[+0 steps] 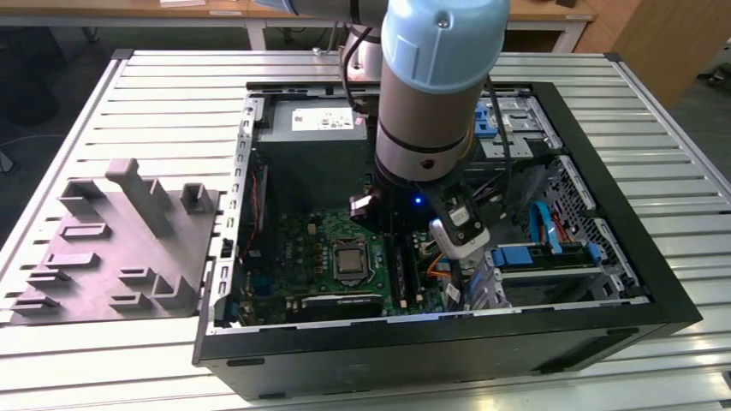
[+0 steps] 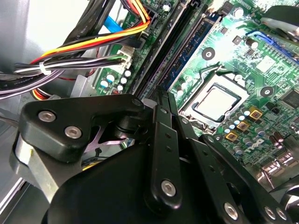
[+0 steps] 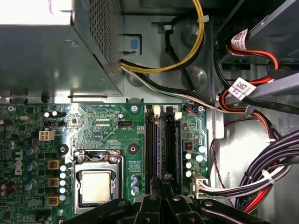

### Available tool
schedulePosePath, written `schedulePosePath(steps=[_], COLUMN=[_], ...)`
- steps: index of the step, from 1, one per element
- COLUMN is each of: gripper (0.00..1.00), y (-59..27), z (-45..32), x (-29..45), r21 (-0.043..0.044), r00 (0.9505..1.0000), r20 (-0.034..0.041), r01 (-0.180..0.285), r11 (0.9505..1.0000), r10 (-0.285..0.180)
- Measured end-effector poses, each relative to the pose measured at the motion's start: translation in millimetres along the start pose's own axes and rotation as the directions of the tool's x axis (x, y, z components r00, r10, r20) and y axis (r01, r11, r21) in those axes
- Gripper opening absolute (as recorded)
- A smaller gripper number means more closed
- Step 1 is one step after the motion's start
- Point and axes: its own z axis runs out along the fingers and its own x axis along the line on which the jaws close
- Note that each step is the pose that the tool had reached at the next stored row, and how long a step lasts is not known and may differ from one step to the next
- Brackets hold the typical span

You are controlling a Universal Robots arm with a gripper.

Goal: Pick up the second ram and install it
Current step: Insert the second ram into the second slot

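The second ram (image 3: 164, 144) is standing on its edge in a memory slot of the motherboard (image 3: 117, 126), running straight ahead from the fingertips. The gripper (image 3: 163, 179) is hanging inside the open computer case (image 1: 594, 330) with its fingers pressing together, the tips just over the near end of the stick; whether they are touching it, I cannot tell.

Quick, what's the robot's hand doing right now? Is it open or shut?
Hand: closed, tips together over the long dark memory slots; whether it grips anything cannot be told.
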Motion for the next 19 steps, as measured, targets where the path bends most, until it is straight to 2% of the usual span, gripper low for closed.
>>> schedulePosePath(steps=[19], gripper=[0.12], y=[0.0], z=[0.3], x=[0.0], r21=[0.0002], r00=[1.0000], r20=[-0.0001], r01=[0.000], r11=[1.0000], r10=[0.000])
